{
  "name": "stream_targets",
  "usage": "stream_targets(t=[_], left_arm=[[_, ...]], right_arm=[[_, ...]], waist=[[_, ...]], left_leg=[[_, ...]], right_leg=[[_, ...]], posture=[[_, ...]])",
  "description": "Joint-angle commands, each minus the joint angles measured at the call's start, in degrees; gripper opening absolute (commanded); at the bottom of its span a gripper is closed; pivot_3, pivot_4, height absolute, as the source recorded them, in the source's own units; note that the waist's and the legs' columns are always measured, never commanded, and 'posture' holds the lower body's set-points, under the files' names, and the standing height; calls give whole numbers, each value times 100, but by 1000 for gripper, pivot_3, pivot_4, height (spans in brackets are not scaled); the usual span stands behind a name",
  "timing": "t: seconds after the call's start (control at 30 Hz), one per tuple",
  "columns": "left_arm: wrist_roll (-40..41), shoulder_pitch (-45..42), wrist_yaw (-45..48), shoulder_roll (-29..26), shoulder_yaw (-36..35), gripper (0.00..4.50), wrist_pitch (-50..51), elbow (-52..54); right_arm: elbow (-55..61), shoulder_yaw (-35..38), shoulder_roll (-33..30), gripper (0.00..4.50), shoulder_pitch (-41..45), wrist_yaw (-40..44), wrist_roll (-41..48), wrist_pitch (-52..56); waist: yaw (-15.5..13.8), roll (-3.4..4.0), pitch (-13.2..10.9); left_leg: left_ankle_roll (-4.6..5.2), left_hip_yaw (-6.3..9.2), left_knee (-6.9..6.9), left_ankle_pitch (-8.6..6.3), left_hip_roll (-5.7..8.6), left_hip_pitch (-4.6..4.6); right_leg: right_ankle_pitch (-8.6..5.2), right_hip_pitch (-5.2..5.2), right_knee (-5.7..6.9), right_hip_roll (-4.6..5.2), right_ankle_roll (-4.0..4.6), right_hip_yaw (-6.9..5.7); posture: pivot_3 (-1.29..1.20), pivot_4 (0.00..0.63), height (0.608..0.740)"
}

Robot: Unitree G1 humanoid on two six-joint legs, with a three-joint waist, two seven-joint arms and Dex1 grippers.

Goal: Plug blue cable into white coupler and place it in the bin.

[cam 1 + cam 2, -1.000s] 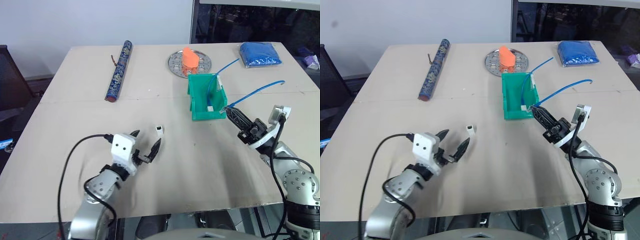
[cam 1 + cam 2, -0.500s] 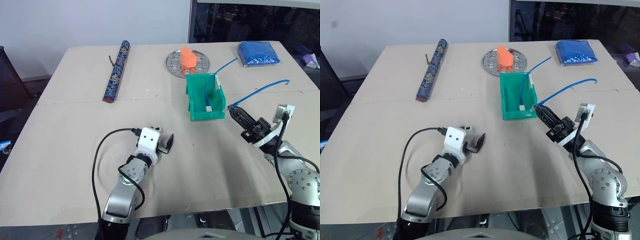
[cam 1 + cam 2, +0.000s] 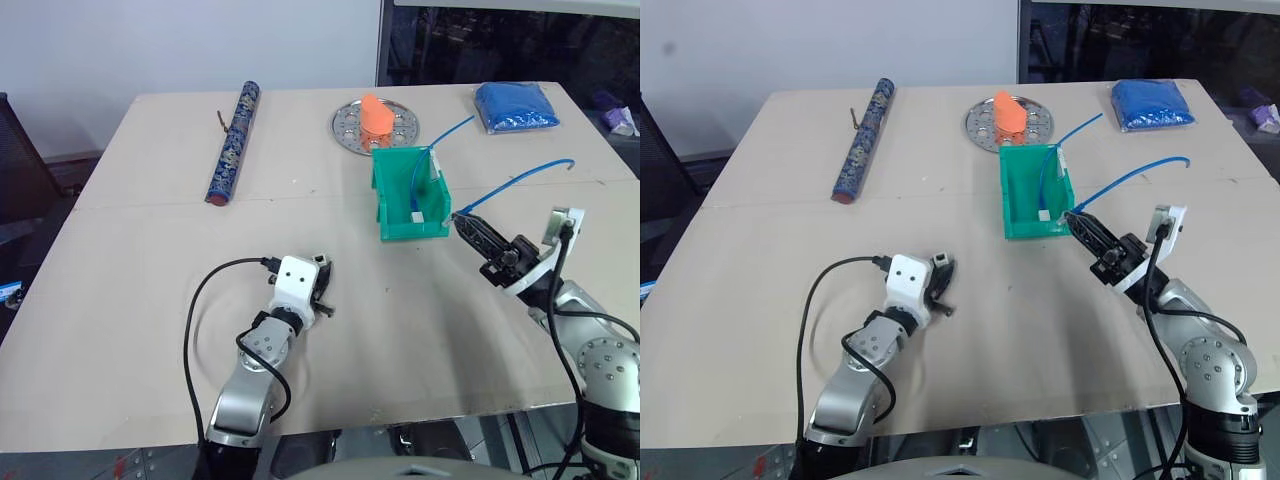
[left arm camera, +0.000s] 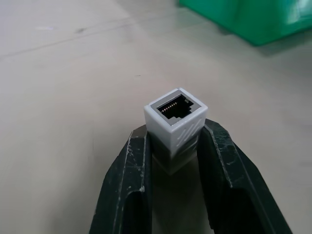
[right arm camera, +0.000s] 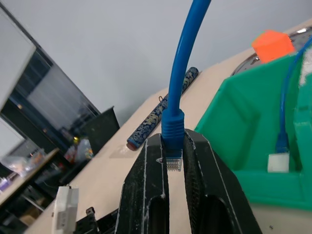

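while the left pincer (image 4: 171, 146) pinches the white coupler (image 4: 175, 126) on the worktop (image 3: 150, 220), the right pincer (image 5: 174, 161) grips the blue cable (image 5: 183, 68) plug beside the bin (image 3: 410, 195).

- table (image 3: 140, 300): pale beige top, seam line running across the middle
- patterned blue roll (image 3: 232, 143): lies lengthwise on the far left part of the table, red cap at the near end
- round perforated metal plate (image 3: 350, 125): far centre, orange block (image 3: 376, 118) sits on it
- blue fabric pouch (image 3: 518, 107): flat, far right corner
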State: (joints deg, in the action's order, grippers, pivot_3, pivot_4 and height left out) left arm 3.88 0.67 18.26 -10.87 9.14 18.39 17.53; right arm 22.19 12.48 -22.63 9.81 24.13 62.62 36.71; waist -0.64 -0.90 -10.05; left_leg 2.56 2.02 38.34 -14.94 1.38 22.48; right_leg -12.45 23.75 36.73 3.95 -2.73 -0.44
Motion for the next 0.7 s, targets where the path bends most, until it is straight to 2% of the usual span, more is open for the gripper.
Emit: stream_targets(t=[0.03, 0.13, 0.23, 0.43, 0.7], left_arm=[[1055, -633, 1509, -295, -51, 711, -204, -87], [1583, -1354, 2398, -526, -80, 711, -7, -519], [2180, -2019, 3559, -792, 53, 711, 335, -917], [2520, -2741, 5139, -1237, 322, 711, 583, -1537], [2441, -3020, 5806, -1366, 316, 711, 441, -1879]], right_arm=[[481, -605, -402, 0, 530, 257, -752, -28], [425, -1362, -805, 0, 769, 840, -1790, -397], [115, -1869, -919, 0, 963, 1401, -2456, -849], [-216, -1813, -985, 0, 1085, 2467, -2589, -1334], [-172, -1760, -988, 0, 1245, 3037, -2372, -1169]], waist=[[-10, 2, -1], [-28, 0, 0], [-3, -1, 0], [17, -2, -2], [5, -2, -2]], left_leg=[[0, 0, 1, 1, 0, 2], [-1, 7, 3, 1, 0, 5], [0, 3, 3, 1, 5, 12], [5, 5, 1, -2, 4, 16], [5, 8, 2, -2, 0, 15]], right_leg=[[-5, 4, 2, -7, 10, -1], [-9, 3, 2, -16, 18, -8], [2, 4, -4, -21, -2, -6], [2, 7, -10, -24, -3, -5], [2, 8, -9, -24, -3, -4]], posture=[[0, 150, 740], [0, 150, 740], [0, 150, 740], [0, 150, 740], [0, 150, 740]])
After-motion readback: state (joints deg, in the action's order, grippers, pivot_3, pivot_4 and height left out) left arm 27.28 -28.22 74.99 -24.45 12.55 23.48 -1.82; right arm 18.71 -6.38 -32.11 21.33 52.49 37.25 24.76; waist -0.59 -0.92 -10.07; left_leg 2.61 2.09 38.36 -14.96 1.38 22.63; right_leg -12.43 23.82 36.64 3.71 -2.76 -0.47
